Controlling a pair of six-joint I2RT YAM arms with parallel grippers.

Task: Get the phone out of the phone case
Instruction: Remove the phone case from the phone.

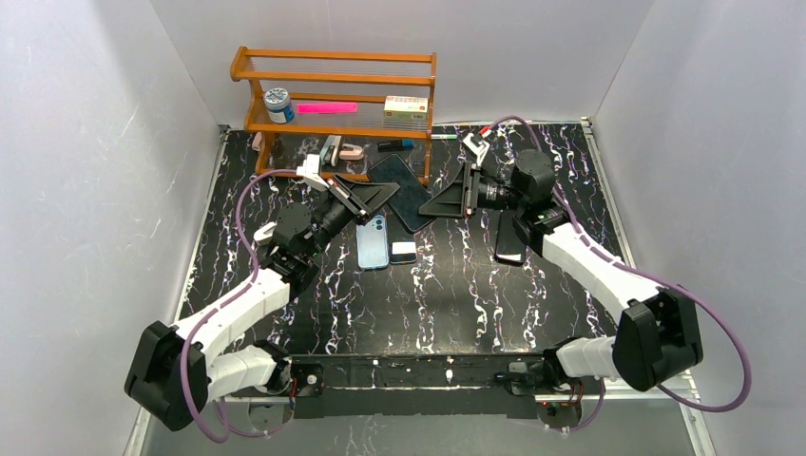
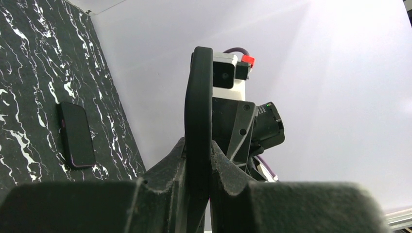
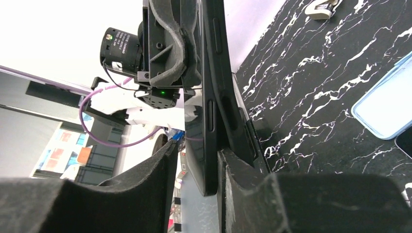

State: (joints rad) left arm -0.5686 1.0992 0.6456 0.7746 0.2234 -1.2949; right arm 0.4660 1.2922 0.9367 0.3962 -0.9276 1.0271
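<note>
A dark phone in its black phone case [image 1: 407, 195] hangs edge-up above the middle of the table between both arms. My left gripper [image 1: 378, 195] is shut on the case's edge [image 2: 199, 111], which stands upright between its fingers [image 2: 221, 167]. My right gripper [image 3: 197, 148] is open around the other end. The phone [image 3: 211, 102] stands between its fingers, against the right pad [image 3: 233, 167], and a gap shows at the left pad. The case [image 3: 239, 124] lies just behind that right pad, slightly parted from the phone.
On the table lie a light blue case [image 1: 373, 240], a black phone [image 1: 508, 237] and another black phone under the right arm. A wooden rack [image 1: 337, 104] with small items stands at the back, with loose items beneath it.
</note>
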